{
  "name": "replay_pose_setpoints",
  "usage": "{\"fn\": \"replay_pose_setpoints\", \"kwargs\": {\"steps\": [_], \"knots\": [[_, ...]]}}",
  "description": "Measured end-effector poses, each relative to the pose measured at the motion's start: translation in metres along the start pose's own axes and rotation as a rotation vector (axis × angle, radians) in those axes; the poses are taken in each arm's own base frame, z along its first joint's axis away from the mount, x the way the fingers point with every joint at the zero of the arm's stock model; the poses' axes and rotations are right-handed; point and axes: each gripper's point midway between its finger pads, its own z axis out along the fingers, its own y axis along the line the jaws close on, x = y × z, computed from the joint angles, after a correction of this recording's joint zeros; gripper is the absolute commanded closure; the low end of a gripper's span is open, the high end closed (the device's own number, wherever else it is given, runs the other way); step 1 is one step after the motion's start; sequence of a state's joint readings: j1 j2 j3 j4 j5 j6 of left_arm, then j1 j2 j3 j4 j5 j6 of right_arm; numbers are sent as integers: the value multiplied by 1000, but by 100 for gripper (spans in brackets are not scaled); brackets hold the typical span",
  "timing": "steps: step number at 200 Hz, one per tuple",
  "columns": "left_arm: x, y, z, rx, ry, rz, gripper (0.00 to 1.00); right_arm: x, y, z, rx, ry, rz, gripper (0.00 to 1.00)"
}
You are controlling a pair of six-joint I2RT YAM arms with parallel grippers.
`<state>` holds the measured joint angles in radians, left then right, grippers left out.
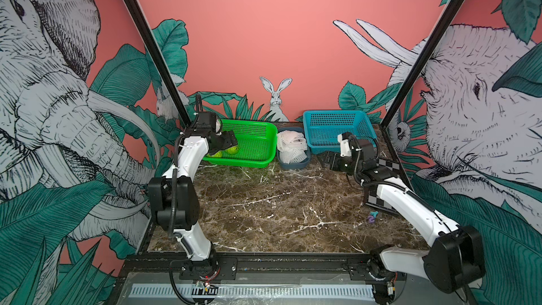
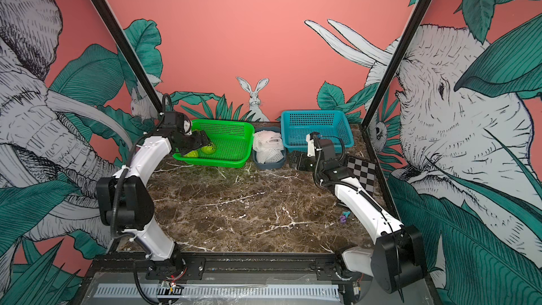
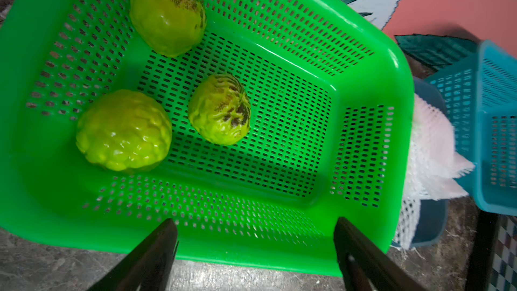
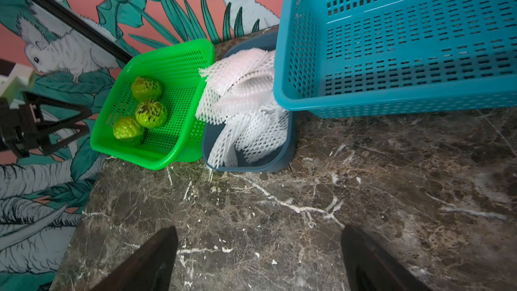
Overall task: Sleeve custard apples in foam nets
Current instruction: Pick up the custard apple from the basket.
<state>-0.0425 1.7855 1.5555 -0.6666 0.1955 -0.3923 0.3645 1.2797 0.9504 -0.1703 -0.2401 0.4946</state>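
Left wrist view: left pincer (image 3: 255,221) spread empty above the green basket (image 3: 402,102) holding three custard apples (image 3: 124,131), probably firm, glossy-slippery, best pinched across the middle; farther, soft foam nets (image 4: 246,102) fill the tub (image 4: 251,167), right pincer (image 4: 258,228) spread too.

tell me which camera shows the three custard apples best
The left wrist view: all three custard apples lie close and unblocked in the green basket. The right wrist view also shows all three, but smaller. In both top views the left gripper hides part of them; only two show partly.
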Motion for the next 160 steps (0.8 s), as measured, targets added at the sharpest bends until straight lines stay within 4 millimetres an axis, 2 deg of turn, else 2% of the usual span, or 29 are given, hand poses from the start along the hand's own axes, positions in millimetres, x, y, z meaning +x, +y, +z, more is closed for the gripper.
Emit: {"fn": "replay_pose_setpoints", "kwargs": {"steps": [30, 77, 126, 160], "knots": [[-3, 4, 33, -46, 78, -9, 9, 11, 2, 5, 13, 34, -13, 5], [0, 9, 82, -142, 163, 11, 8, 13, 4, 6, 10, 39, -18, 5], [-4, 17, 103, -238, 180, 32, 9, 13, 5, 6, 8, 40, -22, 5], [-6, 23, 113, -282, 184, 35, 15, 13, 5, 8, 7, 41, -22, 6]]}}
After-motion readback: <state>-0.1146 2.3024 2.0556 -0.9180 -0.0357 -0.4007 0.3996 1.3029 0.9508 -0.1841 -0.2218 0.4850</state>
